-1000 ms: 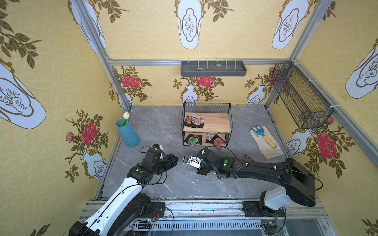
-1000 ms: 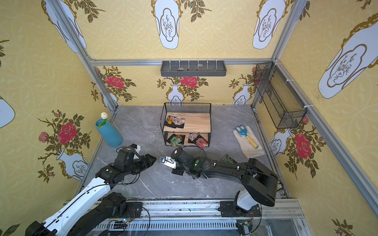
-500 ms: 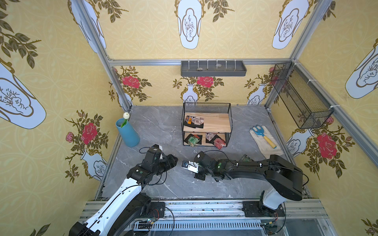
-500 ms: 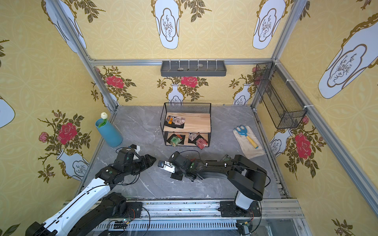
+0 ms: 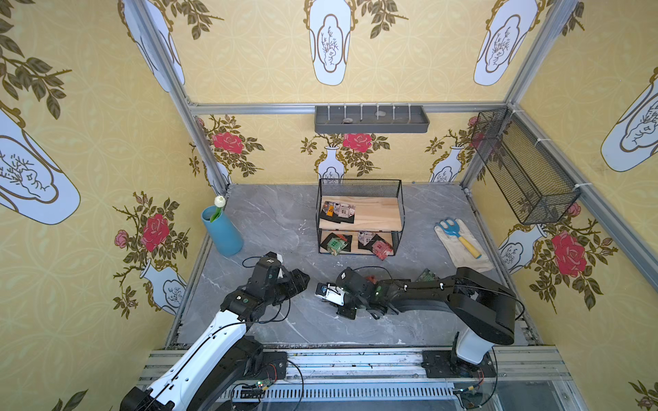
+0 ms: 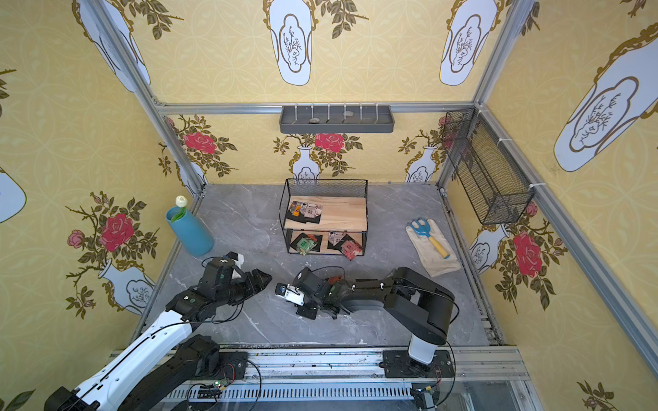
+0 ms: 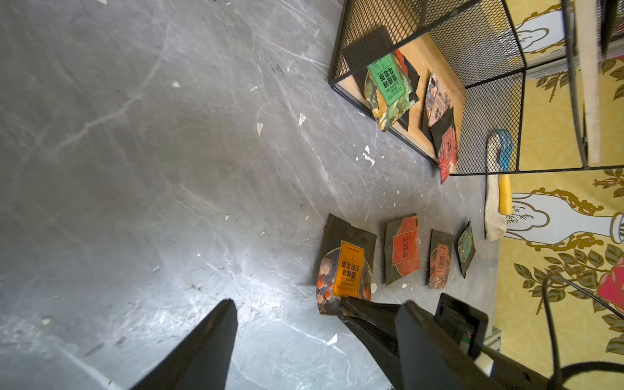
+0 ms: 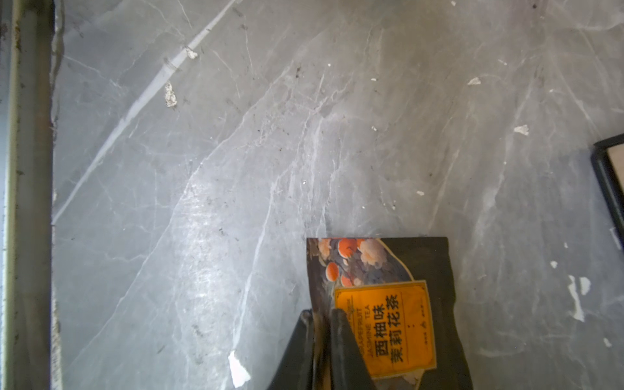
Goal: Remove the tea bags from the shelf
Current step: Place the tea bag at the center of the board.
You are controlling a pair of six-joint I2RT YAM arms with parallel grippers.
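The shelf stands at the back middle of the table, with tea bags on its top board and lower board. An orange-labelled tea bag lies flat on the grey table. My right gripper is at that bag's edge, its jaws a narrow gap apart on either side of it. Three more tea bags lie in a row beyond it. My left gripper hangs open over bare table just left of the orange bag, holding nothing. My right arm hides most of the row in both top views.
A blue vase with a white flower stands at the left. On the right lies a cloth with a blue hand rake on it. A grey tray and a black mesh basket hang on the walls.
My right gripper has come a little lower and nearer the table's front with the orange tea bag, and its jaws have parted slightly. The left arm has not moved.
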